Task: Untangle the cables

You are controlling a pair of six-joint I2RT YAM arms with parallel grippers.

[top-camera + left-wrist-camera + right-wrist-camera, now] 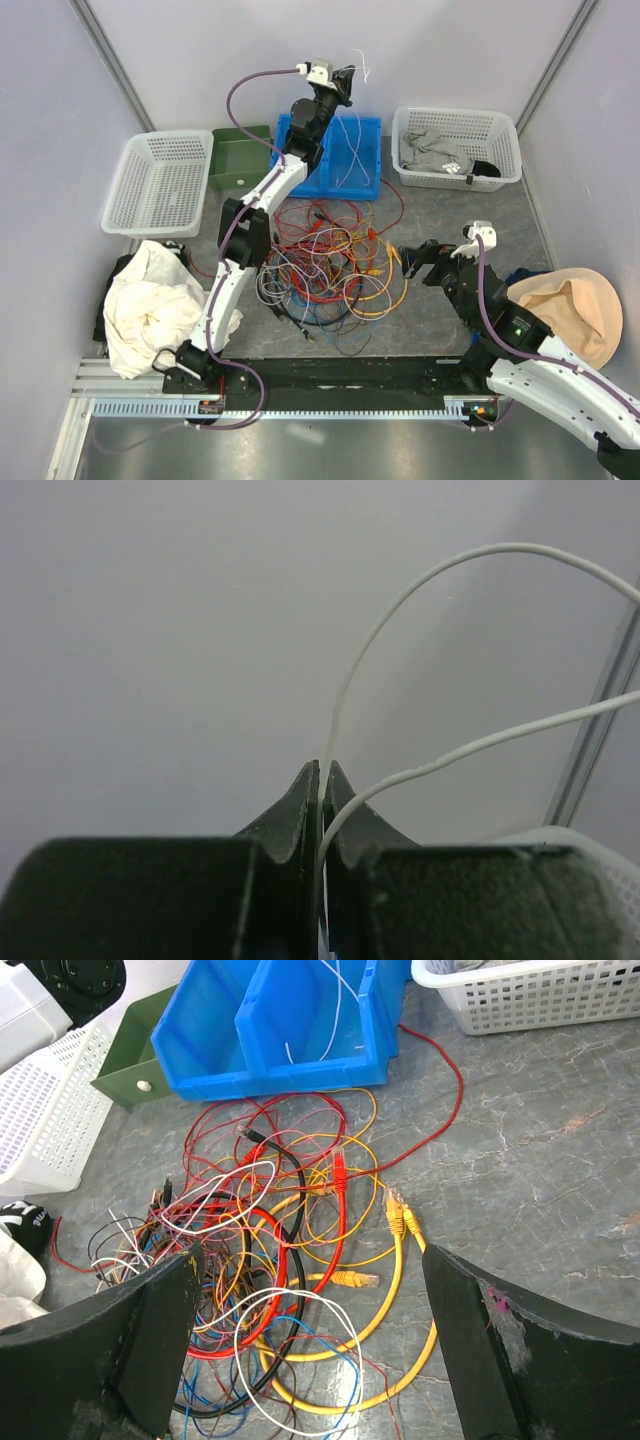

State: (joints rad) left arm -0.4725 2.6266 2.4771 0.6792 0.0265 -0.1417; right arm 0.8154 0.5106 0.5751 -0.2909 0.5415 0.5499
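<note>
Top view: left gripper (pixel 345 85) raised at far side above blue bin (pixel 375 150), white cable (pixel 352 150) dangling into it. Tangled cables (pixel 330 265) lie mid-worktop (pixel 450 215).

Left wrist: jaws pinch the white cable; best lowered before release.

Right wrist: right gripper (pixel 312 1260) spread wide over the tangle.

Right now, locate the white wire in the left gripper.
The white wire is pinched in the left gripper, high at the far side, hanging over the blue bin.

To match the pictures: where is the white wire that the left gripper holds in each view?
Top external: white wire hangs from left gripper, top centre.
Left wrist: centre, between shut fingers.
Right wrist: probably the white strand in blue bin, top.
Shared landmark: blue bin, in top and right wrist views.
</note>
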